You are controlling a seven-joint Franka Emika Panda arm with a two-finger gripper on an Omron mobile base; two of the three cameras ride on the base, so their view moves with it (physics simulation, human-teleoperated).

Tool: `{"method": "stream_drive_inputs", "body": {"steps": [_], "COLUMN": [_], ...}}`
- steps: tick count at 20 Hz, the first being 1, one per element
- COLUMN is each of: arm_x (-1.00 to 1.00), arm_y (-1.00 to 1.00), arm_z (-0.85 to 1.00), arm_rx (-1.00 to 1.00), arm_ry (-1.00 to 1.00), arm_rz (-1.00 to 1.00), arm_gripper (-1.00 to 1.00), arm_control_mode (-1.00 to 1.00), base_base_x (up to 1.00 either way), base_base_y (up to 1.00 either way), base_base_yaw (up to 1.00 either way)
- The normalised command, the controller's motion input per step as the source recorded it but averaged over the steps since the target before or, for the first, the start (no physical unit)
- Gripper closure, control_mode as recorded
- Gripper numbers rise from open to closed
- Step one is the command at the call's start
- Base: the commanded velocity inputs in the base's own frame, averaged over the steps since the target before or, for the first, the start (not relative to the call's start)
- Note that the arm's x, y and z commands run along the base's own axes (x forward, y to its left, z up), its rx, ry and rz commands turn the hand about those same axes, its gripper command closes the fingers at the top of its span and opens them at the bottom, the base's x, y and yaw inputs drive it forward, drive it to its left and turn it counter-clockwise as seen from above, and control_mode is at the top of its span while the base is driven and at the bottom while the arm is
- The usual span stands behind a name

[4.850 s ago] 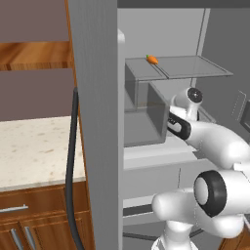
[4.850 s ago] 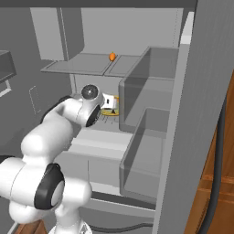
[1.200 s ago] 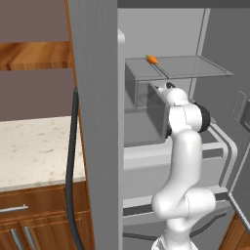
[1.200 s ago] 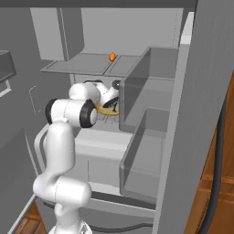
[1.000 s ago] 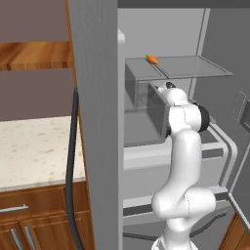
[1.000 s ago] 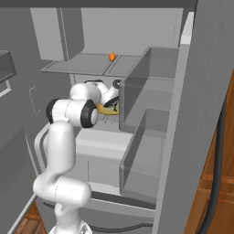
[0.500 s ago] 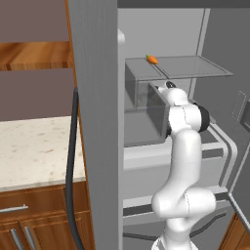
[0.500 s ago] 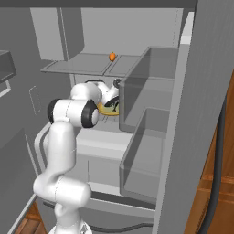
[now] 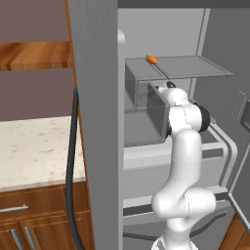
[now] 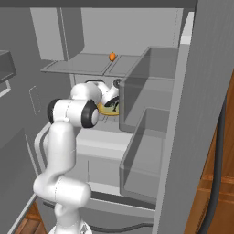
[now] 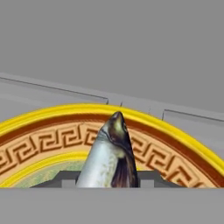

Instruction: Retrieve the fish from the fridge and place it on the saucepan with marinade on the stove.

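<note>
The fish [image 11: 109,157], slim and grey-silver, lies on a round yellow plate [image 11: 183,135] with an orange key-pattern band, on a shelf inside the open fridge [image 9: 93,97]. My gripper [image 11: 107,181] is right at the fish, with a fingertip [image 11: 61,179] against each of its flanks, shut on it. In the right base view the gripper [image 10: 114,98] reaches over the plate [image 10: 109,110] behind a door bin. In the left base view the hand [image 9: 168,87] is deep under the glass shelf. The saucepan and the stove are out of view.
A small orange carrot-like item [image 9: 152,59] sits on the glass shelf [image 9: 195,73] above my hand, also seen from the right [image 10: 112,56]. Grey door bins [image 10: 146,91] crowd the gripper's right side. A pale stone counter [image 9: 34,146] lies left of the fridge door.
The arm stretched into the fridge between 4.8 s and 1.2 s ago. Over the last second it has held almost still at the plate.
</note>
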Motion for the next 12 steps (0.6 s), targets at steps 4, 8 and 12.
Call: {"method": "stream_drive_inputs", "body": {"steps": [4,8,12], "arm_x": [-0.15,-0.16,-0.10], "arm_y": [0.00,0.00,0.00], "arm_z": [0.03,0.08,0.11], "arm_rx": [0.00,0.00,0.00], "arm_ry": [0.00,0.00,0.00], "arm_rz": [0.00,0.00,0.00], "arm_gripper": [1.00,1.00,1.00], "arm_control_mode": [-1.00,-1.00,-1.00], "base_base_x": [0.00,0.00,0.00], "base_base_y": [0.00,0.00,0.00], "base_base_yaw": [0.00,0.00,0.00]}}
